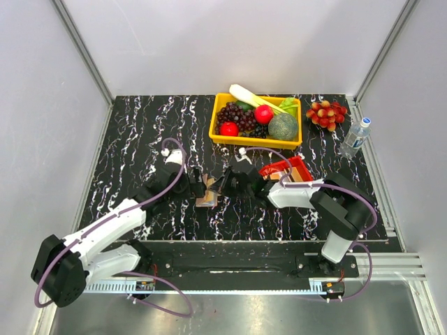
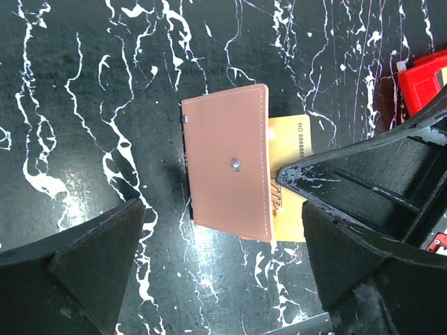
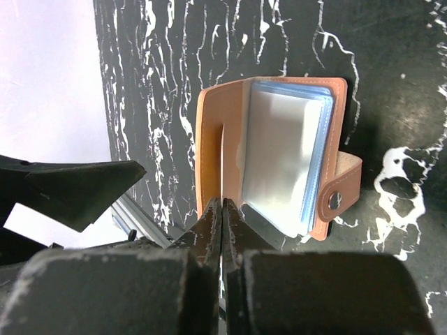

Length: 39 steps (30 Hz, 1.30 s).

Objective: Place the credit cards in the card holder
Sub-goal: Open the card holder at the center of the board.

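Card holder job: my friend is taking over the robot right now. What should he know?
Left pincer: open, its fingers either side of the card holder, not touching it.
Right pincer: shut on a gold credit card, which is partly inside the open holder.
Done: that card is started but not fully in.
Left: push it home, let go, then fetch any others. The red tray seems to hold some, count unclear.

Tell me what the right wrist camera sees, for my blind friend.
A small salmon-pink leather card holder is open on the black marbled table, showing pale blue-grey sleeves. The right gripper, jaws shut on a thin tan plastic card seen edge-on, holds it against the holder's left flap.
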Each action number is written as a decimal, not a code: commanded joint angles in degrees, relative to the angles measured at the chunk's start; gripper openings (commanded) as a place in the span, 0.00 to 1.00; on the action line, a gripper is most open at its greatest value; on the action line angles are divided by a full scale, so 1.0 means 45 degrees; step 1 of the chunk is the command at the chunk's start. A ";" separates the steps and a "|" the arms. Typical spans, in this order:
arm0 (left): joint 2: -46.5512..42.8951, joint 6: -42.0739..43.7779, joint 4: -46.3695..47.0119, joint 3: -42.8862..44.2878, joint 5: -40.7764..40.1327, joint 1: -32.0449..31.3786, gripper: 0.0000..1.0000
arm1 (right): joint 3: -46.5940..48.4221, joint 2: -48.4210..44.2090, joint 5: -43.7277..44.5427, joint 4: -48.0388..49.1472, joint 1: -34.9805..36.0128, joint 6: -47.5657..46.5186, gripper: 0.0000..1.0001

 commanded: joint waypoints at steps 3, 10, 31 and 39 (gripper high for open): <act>-0.0655 0.0066 0.0015 -0.0023 0.0833 0.1109 0.99 | 0.0732 0.0075 -0.0515 0.0863 -0.0041 -0.0418 0.00; -0.0636 -0.0110 0.0484 -0.0434 0.1869 0.1912 0.99 | 0.0946 0.0250 -0.0749 0.0960 0.0037 -0.0477 0.00; -0.0558 -0.0618 0.0972 -0.1176 0.2144 0.2557 0.93 | 0.1357 0.0876 -0.1315 0.1234 0.0291 -0.0281 0.00; -0.0304 -0.0813 0.1363 -0.1528 0.2143 0.2635 0.82 | 0.1571 0.1130 -0.1589 0.1176 0.0311 -0.0242 0.00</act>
